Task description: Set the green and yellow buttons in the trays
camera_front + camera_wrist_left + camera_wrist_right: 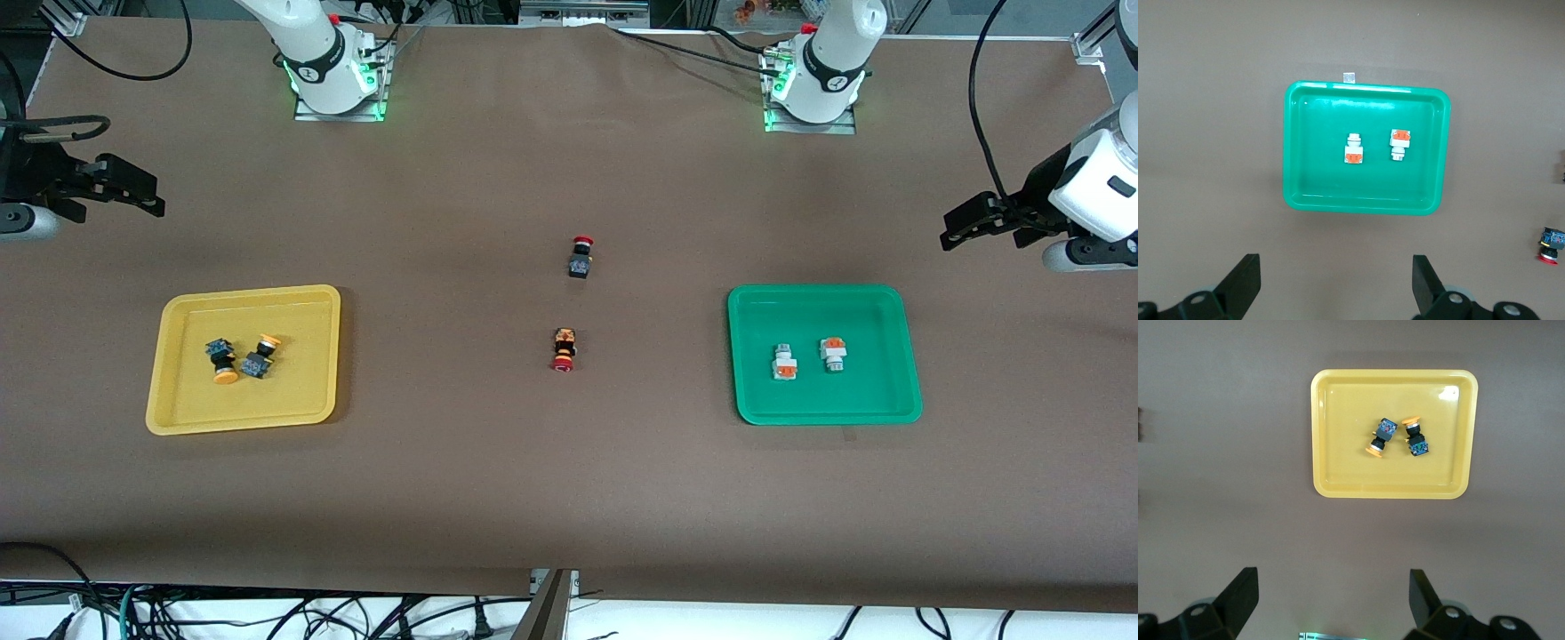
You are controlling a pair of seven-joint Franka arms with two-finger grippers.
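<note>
Looking from the front, we see two yellow-capped dark-bodied buttons lying in the shallow yellow plastic tray and two white-grey orange-tabbed buttons in the green plastic tray; two red-capped switches lie between the trays. Our left gripper and right gripper wait at the table's ends. Each wrist view shows its gripper's fingers spread, empty.

Lighting is even, overhead and diffuse. The brown matte table covering shows soft shadows. Glare marks the glossy green plastic tray and yellow plastic tray. Focus is sharp throughout.
</note>
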